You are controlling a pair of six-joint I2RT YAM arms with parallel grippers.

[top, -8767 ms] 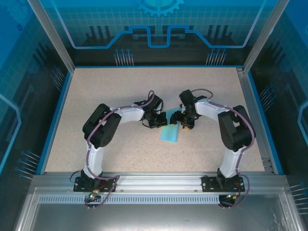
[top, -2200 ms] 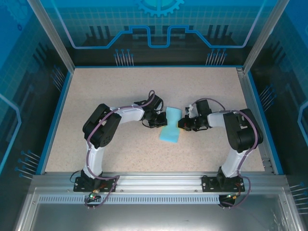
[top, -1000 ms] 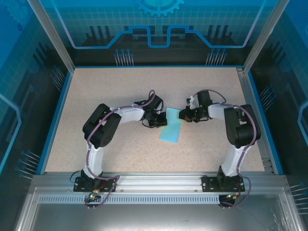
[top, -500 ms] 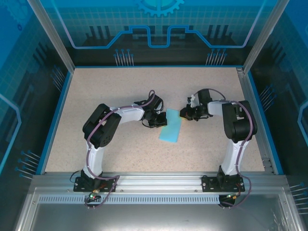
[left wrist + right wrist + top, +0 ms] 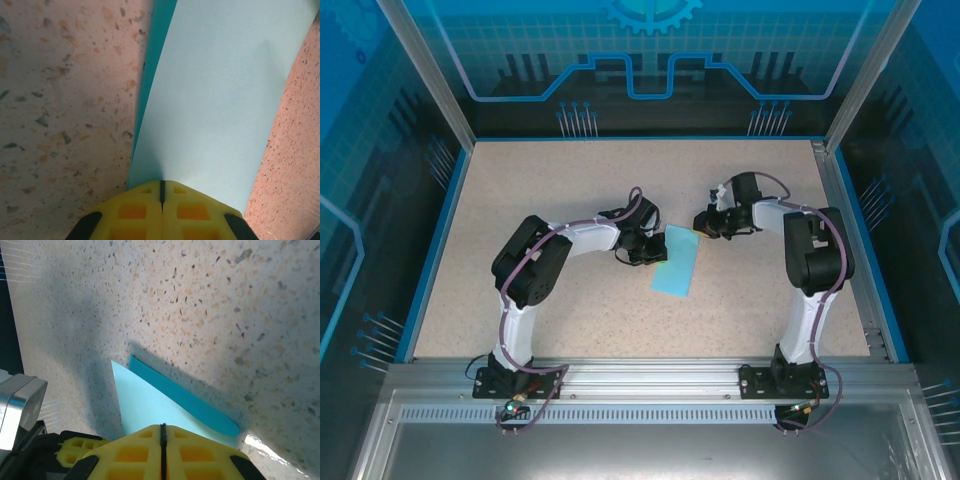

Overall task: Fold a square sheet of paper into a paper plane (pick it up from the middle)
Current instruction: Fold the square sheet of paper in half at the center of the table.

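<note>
The square sheet of paper [image 5: 677, 262], light blue and folded double into a long strip, lies tilted at the middle of the table. My left gripper [image 5: 658, 252] is shut on its left long edge. In the left wrist view the sheet [image 5: 220, 90] runs out from the closed yellow left gripper [image 5: 161, 182], a darker under-layer showing along its left side. My right gripper [image 5: 704, 226] is at the strip's far right corner. In the right wrist view that gripper [image 5: 161, 426] is shut on a pale triangular corner of the sheet [image 5: 145, 400], raised above a darker layer.
The speckled beige table [image 5: 570, 190] has a blue rim and aluminium posts [image 5: 425, 75] at its far corners. Part of the left arm's grey body [image 5: 20, 400] sits close at the lower left of the right wrist view.
Over the last second my right gripper has shifted a little toward the far side of the table, drawing the sheet's far right corner with it. The left gripper has stayed put on the sheet.
</note>
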